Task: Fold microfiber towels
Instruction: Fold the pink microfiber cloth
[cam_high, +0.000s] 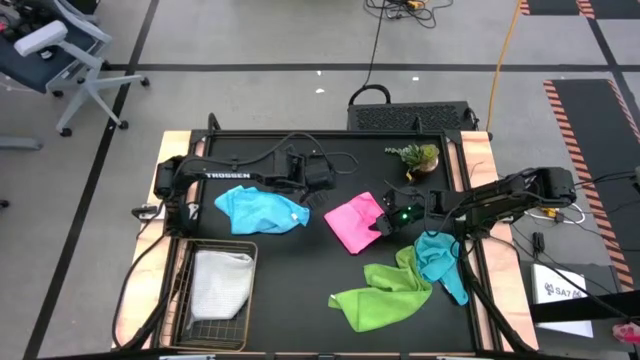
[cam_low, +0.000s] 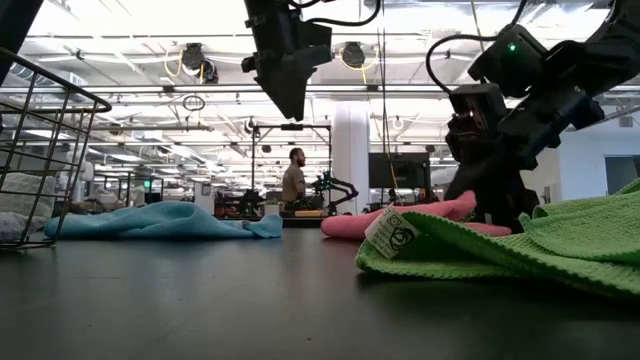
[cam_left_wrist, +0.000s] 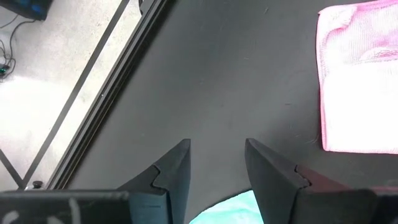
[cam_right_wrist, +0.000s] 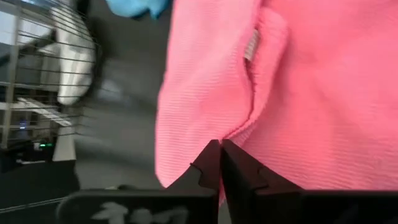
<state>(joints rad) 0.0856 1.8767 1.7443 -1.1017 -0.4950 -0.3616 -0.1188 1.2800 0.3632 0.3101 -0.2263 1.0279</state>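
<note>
The pink towel (cam_high: 350, 222) lies mid-table. My right gripper (cam_high: 385, 222) is down at its right edge and shut on it; it also shows in the low view (cam_low: 490, 205). My left gripper (cam_high: 320, 178) hangs open and empty above the table, past the far side of the light blue towel (cam_high: 260, 210), which lies crumpled on the table. The lime green towel (cam_high: 385, 295) lies crumpled at the near right, with the teal towel (cam_high: 440, 262) lying partly on its right end. The pale grey-white towel (cam_high: 222, 282) lies in the wire basket. My right gripper pinches a raised fold of the pink towel (cam_right_wrist: 239, 127) between its two shut fingers, at the towel's right edge. The fingers slant down from the table's right side. The rest of the towel lies on the table, with a crease running up to the fingertips.
A wire mesh basket (cam_high: 180, 300) stands at the near left corner. A small potted plant (cam_high: 415, 155) stands at the far right. A black case (cam_high: 410, 115) sits beyond the far edge. A person (cam_low: 293, 180) stands far off in the room.
</note>
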